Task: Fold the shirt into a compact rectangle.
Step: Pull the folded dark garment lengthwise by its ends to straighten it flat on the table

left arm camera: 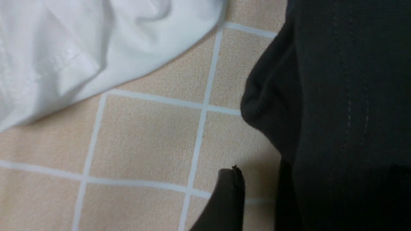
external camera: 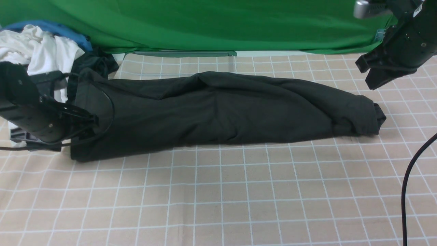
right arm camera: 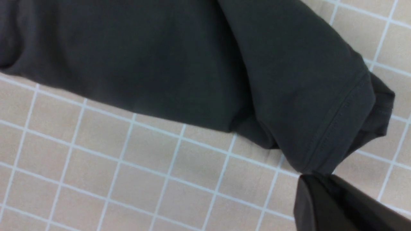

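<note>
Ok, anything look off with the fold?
Yes: the shirt is a long rumpled strip; at its right end a loose flap pokes out past the hem, and its left end lies right beside the clothes pile.

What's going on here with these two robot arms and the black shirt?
A two-armed robot is folding a large black T-shirt, which lies as one long band across the beige gridded cloth. The left gripper sits low at the band's left end, jaws open. The right gripper hangs shut above the right end, holding nothing.
</note>
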Motion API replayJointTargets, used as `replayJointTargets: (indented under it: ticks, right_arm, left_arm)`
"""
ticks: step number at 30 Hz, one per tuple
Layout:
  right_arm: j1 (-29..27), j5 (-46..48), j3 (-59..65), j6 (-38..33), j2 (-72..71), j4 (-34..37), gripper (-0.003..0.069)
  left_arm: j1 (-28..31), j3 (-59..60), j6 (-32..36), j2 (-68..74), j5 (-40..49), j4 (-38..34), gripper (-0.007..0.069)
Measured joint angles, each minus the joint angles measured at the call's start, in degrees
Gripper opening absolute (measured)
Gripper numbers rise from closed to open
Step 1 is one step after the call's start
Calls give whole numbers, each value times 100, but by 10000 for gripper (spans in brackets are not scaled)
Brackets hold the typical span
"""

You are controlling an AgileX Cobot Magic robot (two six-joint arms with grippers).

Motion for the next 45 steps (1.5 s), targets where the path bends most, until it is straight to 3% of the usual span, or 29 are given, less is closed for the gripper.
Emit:
replayJointTargets:
  ticks: [3, 7, 9, 11, 14, 16, 21, 28, 30, 32, 34, 37, 40, 45]
  right_arm:
    - [-39, 66, 0, 0, 5, 0, 48]
    - [-139, 389, 0, 0, 181, 21, 93]
    - [-200, 447, 0, 0, 357, 41, 149]
    - [-250, 454, 0, 0, 558, 41, 252]
    - [-262, 322, 0, 0, 819, -11, 428]
    - [-262, 185, 0, 0, 953, -29, 504]
    - [-262, -192, 0, 81, 1281, -174, 552]
    - [-264, -518, 0, 198, 1749, -221, 534]
    - [-264, -518, 0, 14, 1811, -102, 439]
    - [-264, -489, 0, -183, 1809, -44, 225]
    - [-270, -396, 0, -260, 1770, -19, 104]
    - [-329, -120, 0, -269, 1607, -12, 63]
    - [-445, 467, 7, -269, 1207, -24, 62]
    - [-515, 680, 527, -233, 452, -21, 62]
  left_arm:
    - [6, -6, 418, 162, -104, -349, 603]
    - [6, -12, 835, 190, -115, -724, 347]
    - [6, -26, 919, 190, -97, -751, 164]
    - [6, -90, 1005, 190, 15, -705, 71]
    - [6, -253, 1038, 171, 292, -490, 55]
    - [6, -328, 1028, 115, 404, -380, 55]
    - [6, -403, 1001, -90, 479, -110, 55]
    - [6, -403, 1001, -116, 522, -49, 55]
    - [6, -420, 1001, -122, 610, -49, 55]
    - [6, -512, 996, -123, 837, -45, 55]
    - [6, -600, 970, -143, 1044, -37, 55]
    - [6, -652, 906, -290, 1352, 4, 55]
    - [6, -545, 523, -667, 1690, 433, 55]
    - [6, -185, -132, -1373, 2061, 911, 55]
